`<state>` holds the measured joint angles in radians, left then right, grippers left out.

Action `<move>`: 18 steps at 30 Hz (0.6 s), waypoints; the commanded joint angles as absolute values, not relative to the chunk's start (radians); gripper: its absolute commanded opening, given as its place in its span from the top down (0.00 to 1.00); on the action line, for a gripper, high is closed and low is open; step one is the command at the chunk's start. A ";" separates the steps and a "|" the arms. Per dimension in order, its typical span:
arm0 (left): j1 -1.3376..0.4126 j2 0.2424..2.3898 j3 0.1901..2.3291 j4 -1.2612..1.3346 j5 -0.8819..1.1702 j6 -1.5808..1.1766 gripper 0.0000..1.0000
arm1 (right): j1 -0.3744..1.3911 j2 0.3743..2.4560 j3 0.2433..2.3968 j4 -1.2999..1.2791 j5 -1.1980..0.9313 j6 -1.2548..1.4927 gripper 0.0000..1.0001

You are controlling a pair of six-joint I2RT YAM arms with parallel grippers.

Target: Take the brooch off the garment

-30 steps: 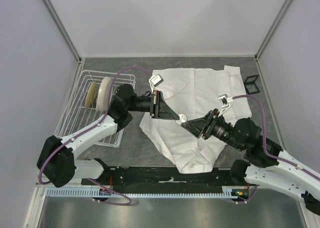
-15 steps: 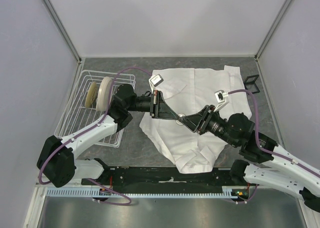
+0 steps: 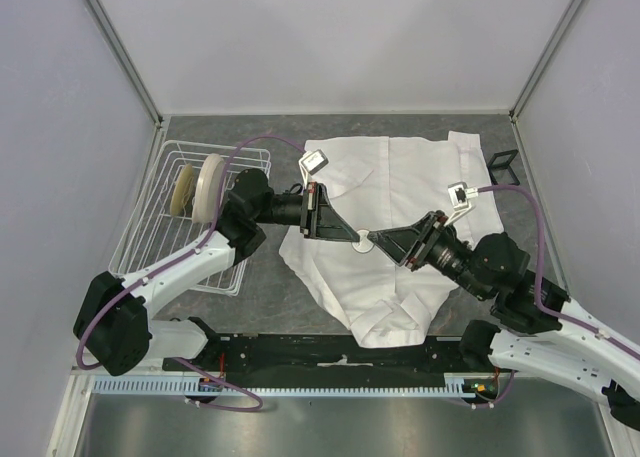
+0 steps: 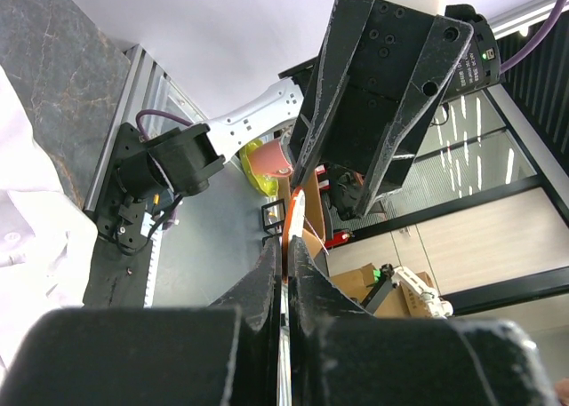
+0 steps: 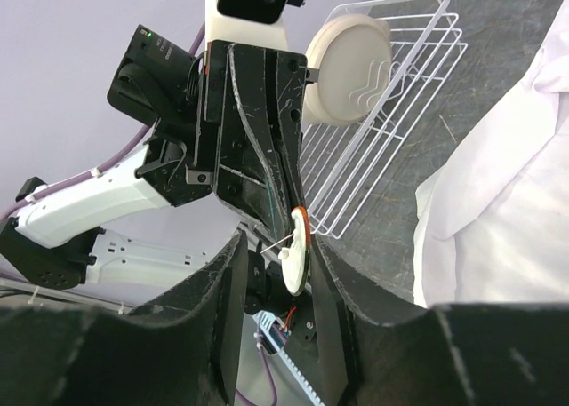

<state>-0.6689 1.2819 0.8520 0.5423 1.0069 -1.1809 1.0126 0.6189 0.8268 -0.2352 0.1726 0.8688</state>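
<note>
The brooch (image 3: 365, 239) is a tiny round disc held in the air over the white shirt (image 3: 400, 177), the garment spread on the table. My left gripper (image 3: 357, 238) is shut on the brooch's edge. The left wrist view shows its orange rim (image 4: 287, 215) between the closed jaws. In the right wrist view the brooch (image 5: 293, 259) shows a pale back with a pin, and no cloth hangs on it. My right gripper (image 5: 278, 242) is open, its jaws on either side of the brooch, the disc close to the right-hand finger (image 5: 324, 268). In the top view its tip (image 3: 377, 241) meets the left one.
A white wire rack (image 3: 150, 237) holding cream plates (image 3: 207, 185) stands at the left; it also shows in the right wrist view (image 5: 391, 148). A small black wire stand (image 3: 503, 167) sits at the back right beside the shirt. Walls enclose the table.
The right arm has swung forward and back and its tip now sits slightly higher. The left arm and the brooch have stayed in place.
</note>
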 commanded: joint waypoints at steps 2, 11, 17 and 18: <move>-0.667 1.261 0.890 0.554 1.045 -1.178 0.98 | 1.014 0.627 0.834 -0.178 0.178 0.873 0.63; -0.667 1.261 0.900 0.545 1.040 -1.183 0.98 | 1.014 0.683 0.859 -0.176 0.144 0.859 0.63; -0.667 1.258 0.907 0.519 1.039 -1.163 0.98 | 1.014 0.677 0.858 -0.175 0.138 0.854 0.67; -0.667 1.259 0.907 0.517 1.039 -1.161 0.98 | 1.014 0.672 0.856 -0.176 0.138 0.854 0.67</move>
